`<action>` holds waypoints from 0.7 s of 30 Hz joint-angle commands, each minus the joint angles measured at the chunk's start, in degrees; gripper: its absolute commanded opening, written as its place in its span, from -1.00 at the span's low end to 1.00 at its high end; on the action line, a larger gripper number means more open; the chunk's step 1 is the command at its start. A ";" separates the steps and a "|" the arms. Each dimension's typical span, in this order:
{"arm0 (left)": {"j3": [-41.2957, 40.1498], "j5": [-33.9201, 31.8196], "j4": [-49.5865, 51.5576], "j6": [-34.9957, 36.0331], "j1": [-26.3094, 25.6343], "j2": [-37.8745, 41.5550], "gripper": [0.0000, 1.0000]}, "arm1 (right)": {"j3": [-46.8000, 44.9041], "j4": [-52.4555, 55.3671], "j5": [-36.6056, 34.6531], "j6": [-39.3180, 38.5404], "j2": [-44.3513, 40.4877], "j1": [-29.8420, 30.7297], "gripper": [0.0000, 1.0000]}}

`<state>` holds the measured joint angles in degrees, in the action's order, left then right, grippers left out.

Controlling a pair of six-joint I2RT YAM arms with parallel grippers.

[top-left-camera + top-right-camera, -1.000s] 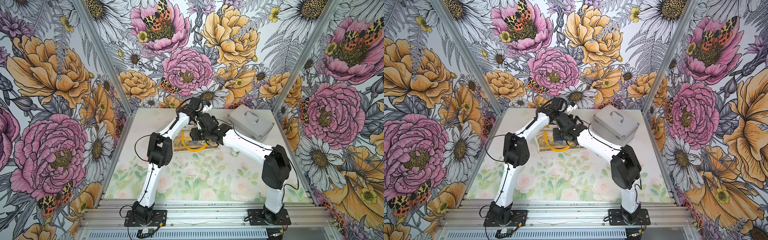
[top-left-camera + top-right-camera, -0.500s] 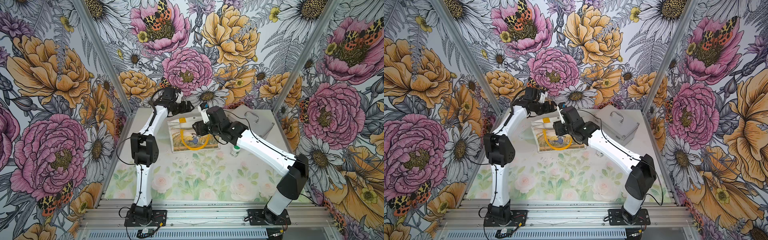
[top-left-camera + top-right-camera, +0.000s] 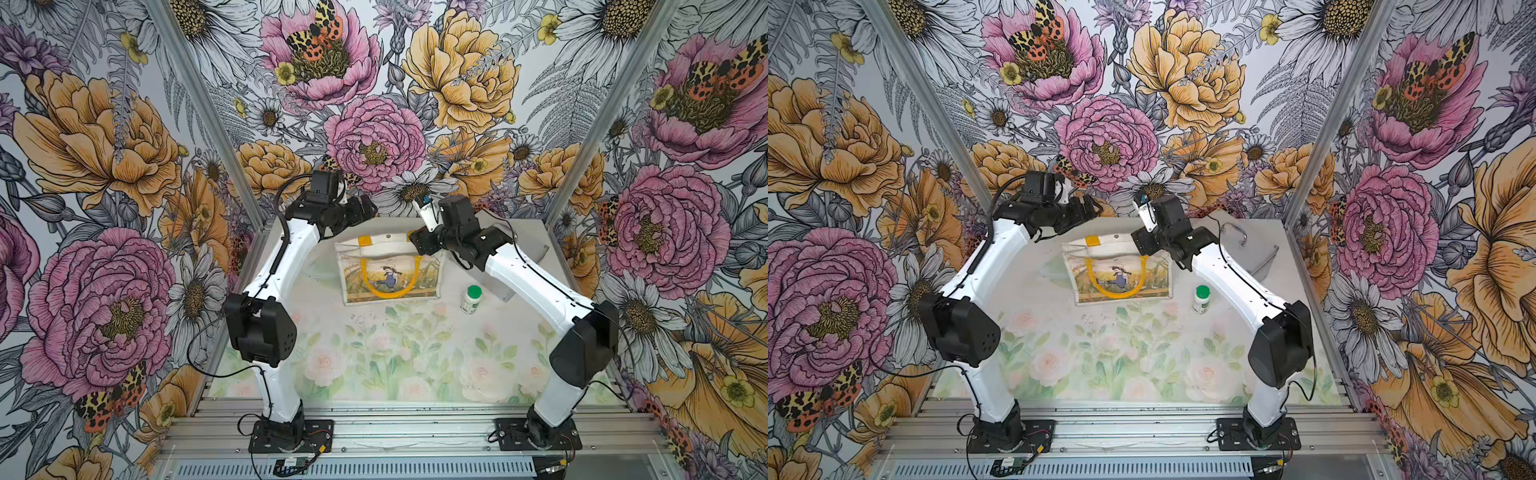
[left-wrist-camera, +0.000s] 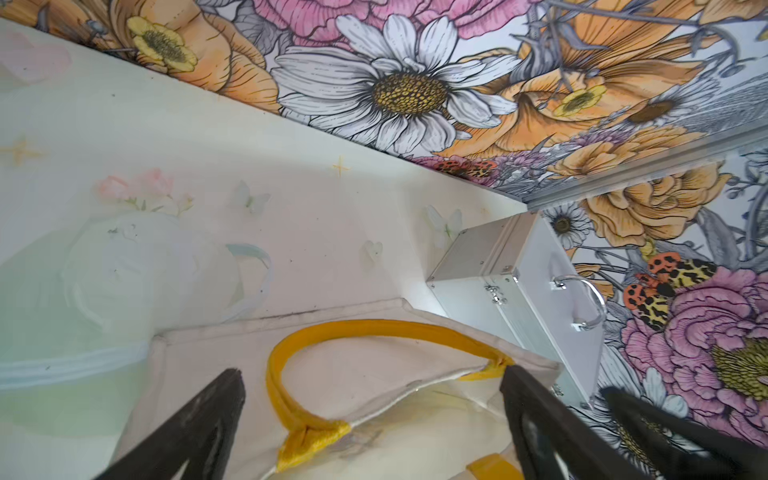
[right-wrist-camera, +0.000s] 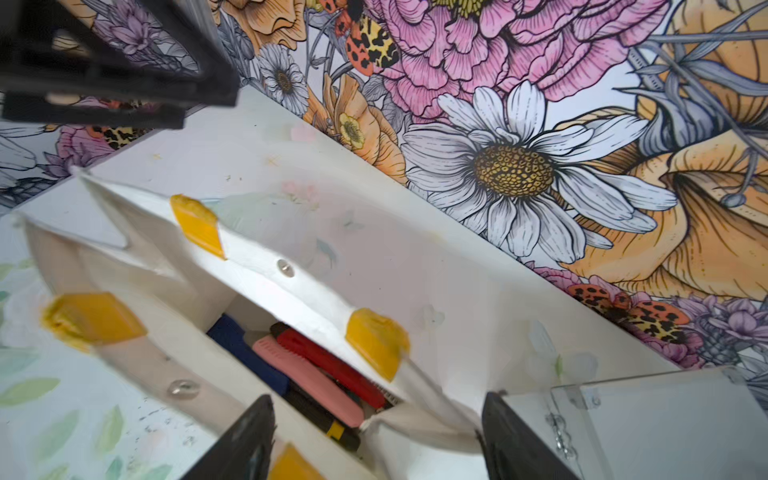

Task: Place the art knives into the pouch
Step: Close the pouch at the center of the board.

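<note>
The pouch [image 3: 390, 274] [image 3: 1121, 274] stands upright on the back half of the worktop [image 3: 395, 353], about midway between its left and right edges, with its mouth open upward. Inside it, several art knives [image 5: 307, 374] lie side by side. A bottle [image 3: 471, 299] [image 3: 1201, 300] stands upright just right of the pouch's front right corner. Behind the bottle, a case [image 3: 1258, 253] sits in the back right corner. The left hand [image 3: 365, 208] hangs near the pouch's back left corner, and the right hand [image 3: 419, 243] above its back right corner.
</note>
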<state>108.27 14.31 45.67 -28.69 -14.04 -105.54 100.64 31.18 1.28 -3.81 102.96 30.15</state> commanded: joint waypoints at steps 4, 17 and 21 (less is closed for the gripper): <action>-11.91 -13.07 -0.51 -9.36 -5.88 14.24 0.97 | 12.05 0.01 15.75 -1.14 8.25 -5.08 0.64; -35.47 -24.06 -9.11 -37.64 -13.55 31.33 0.97 | 22.71 0.55 47.52 4.86 20.97 -11.23 0.83; -37.06 -24.25 -11.79 -41.96 -13.80 29.46 0.97 | 25.94 0.55 51.17 6.68 24.75 -12.56 0.84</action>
<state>72.25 -7.25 36.91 -64.86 -27.33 -75.18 123.92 31.03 46.44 0.71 125.58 18.48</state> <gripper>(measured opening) 0.987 0.917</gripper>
